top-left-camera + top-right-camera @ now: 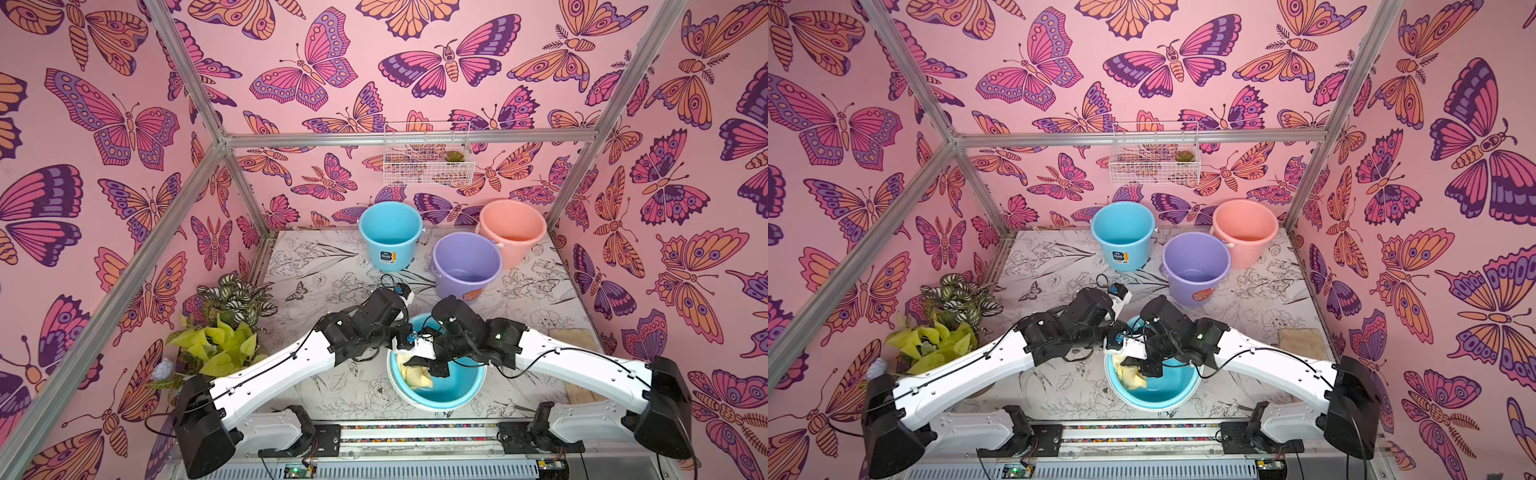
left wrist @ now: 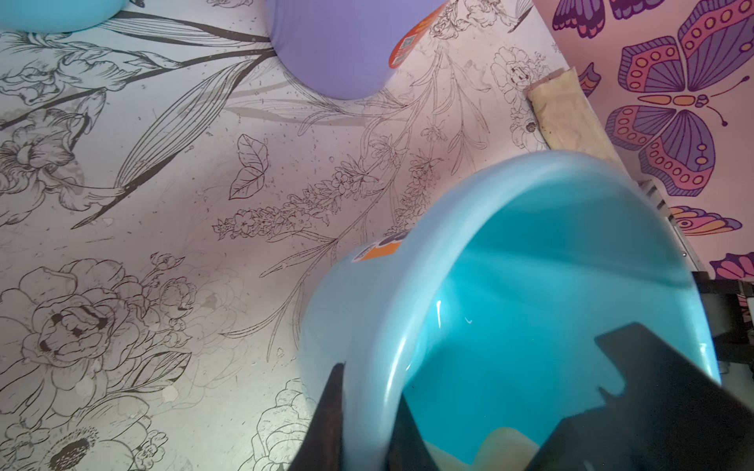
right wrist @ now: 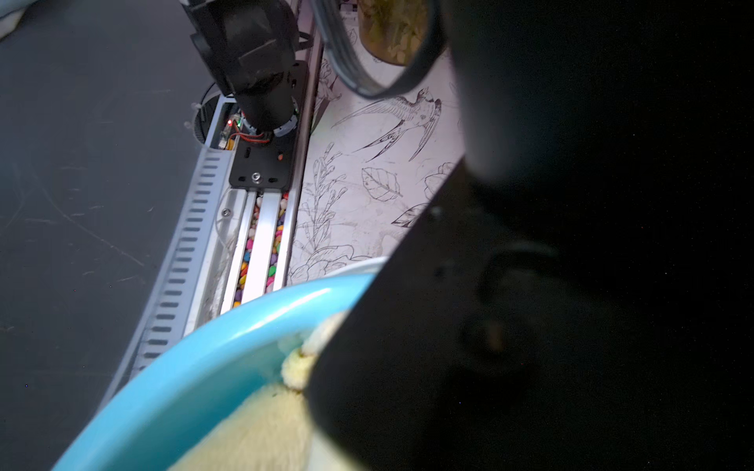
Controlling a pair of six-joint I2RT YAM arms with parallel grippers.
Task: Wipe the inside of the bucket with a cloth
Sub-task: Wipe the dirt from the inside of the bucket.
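Cloth (image 1: 413, 372) low in the frame inside the near sky-blue bucket (image 1: 465, 386), right gripper (image 1: 439, 369) jaws closed on it, left gripper (image 2: 369, 412) jaws pinching that bucket's rim, lavender bucket (image 1: 467, 270) upright mid-frame on the tabletop (image 1: 332, 270)

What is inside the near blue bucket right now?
The near blue bucket holds the cloth, bunched against its wall, with the right gripper on it, jaws shut. The floor beneath them is hidden.

The floral-printed table (image 1: 332, 266) carries a far sky-blue bucket (image 1: 390, 237), a salmon-pink bucket (image 1: 512, 232) and a lavender bucket (image 1: 467, 266) toward the back, a near sky-blue bucket (image 1: 457, 386) (tilted) in front, potted plants (image 1: 224, 328) left, a tan mat (image 1: 1300, 338) right.
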